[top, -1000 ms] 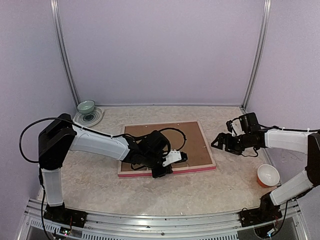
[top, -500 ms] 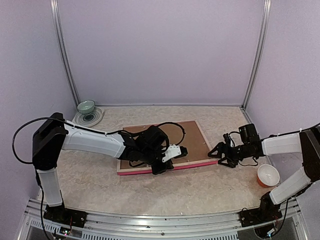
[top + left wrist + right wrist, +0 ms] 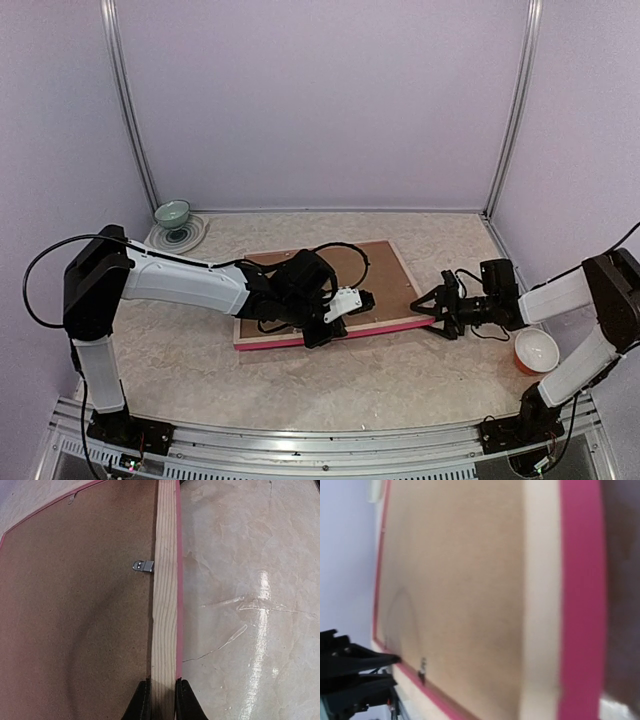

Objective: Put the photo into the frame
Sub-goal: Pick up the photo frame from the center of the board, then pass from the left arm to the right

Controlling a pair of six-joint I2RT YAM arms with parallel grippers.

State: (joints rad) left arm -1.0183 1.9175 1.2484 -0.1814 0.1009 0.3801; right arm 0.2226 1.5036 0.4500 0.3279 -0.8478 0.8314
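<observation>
The frame (image 3: 392,327) lies face down on the table, pale wood back up and pink edge showing, with the brown backing board (image 3: 385,285) in it. The photo is hidden. My left gripper (image 3: 347,311) is shut on the frame's near rail; in the left wrist view its fingertips (image 3: 163,700) pinch the pale rail (image 3: 165,580) beside a metal tab (image 3: 143,566). My right gripper (image 3: 434,306) is low at the frame's near right corner, its jaws spread. The right wrist view shows the rail (image 3: 540,580) and board (image 3: 455,580) close up and blurred, with black gripper fingers at the lower left.
A green bowl (image 3: 172,212) on a patterned plate (image 3: 190,236) stands at the back left. An orange cup (image 3: 536,350) stands at the right, beside the right arm. A black cable (image 3: 350,258) loops over the backing board. The enclosure walls are close on both sides.
My right gripper has dropped and moved in toward the frame's near right corner. My left gripper has kept hold of the near rail and risen slightly.
</observation>
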